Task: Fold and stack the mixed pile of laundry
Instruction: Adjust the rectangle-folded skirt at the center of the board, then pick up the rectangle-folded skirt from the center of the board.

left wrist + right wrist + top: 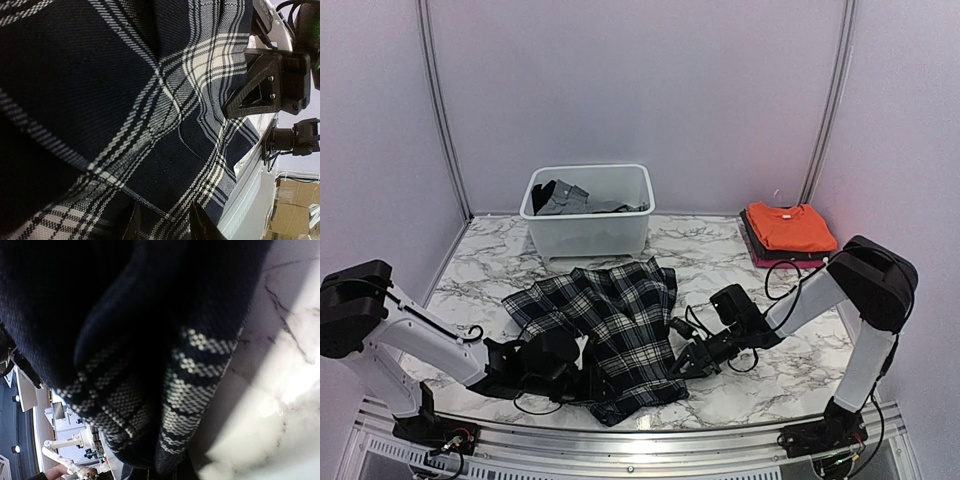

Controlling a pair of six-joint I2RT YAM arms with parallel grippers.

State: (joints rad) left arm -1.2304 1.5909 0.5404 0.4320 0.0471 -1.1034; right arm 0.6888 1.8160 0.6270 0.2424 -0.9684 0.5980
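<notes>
Woven and matt, the plaid pleated skirt (610, 320) shows fine twill ribs in my left wrist view and a coarser, nubbly weave in my right. The table (720, 250) beneath looks like polished white marble with grey veins, glossy where light strikes. Far centre, a white tub (588, 238) of smooth, faintly shiny plastic holds soft grey cloth (560, 200). Far right, the orange T-shirt (790, 227) is matt cloth. My arm shells (420, 335) are smooth white plastic.

Across from me a white tub (588, 235) stands towards the back of the marble table (720, 250), near the grey wall (620, 80). A metal rail (700, 436) runs along the table's near edge. Cardboard boxes (295, 200) show beyond the table.
</notes>
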